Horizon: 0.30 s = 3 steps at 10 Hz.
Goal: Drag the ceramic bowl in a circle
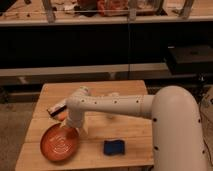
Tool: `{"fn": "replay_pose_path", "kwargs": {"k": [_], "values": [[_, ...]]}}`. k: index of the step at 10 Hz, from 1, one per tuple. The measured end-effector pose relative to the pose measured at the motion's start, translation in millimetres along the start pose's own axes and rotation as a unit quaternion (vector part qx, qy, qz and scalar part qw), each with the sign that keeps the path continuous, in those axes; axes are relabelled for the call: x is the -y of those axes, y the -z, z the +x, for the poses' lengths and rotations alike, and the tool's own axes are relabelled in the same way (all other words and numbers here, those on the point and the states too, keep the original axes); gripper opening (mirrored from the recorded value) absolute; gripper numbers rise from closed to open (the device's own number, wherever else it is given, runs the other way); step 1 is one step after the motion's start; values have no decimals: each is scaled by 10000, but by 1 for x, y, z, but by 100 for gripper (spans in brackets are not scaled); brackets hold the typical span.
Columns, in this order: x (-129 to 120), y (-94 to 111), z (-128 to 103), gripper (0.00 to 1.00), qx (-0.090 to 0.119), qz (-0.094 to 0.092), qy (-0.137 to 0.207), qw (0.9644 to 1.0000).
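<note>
1. Because the arm (pixel 125 106) reaches across the wooden table (pixel 135 134) from the right edge down to the bowl's rim, the dragging step looks to be next.
2. The ceramic bowl (pixel 59 143), orange, sits near the front left corner.
3. A blue sponge (pixel 114 147) lies near the front edge, just right of the bowl, and could block a wide circle.
4. A flat packet (pixel 56 109) lies near the left edge, behind the bowl.
5. The gripper (pixel 71 128) is at the bowl's rear right rim; next it needs a curved, level pull.
</note>
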Motion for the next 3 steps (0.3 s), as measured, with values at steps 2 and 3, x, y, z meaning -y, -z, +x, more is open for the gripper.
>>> {"fn": "replay_pose_path", "kwargs": {"k": [2, 3], "values": [[2, -1, -1, 80, 33, -10, 36, 10000], [3, -2, -1, 80, 50, -5, 43, 10000]]}}
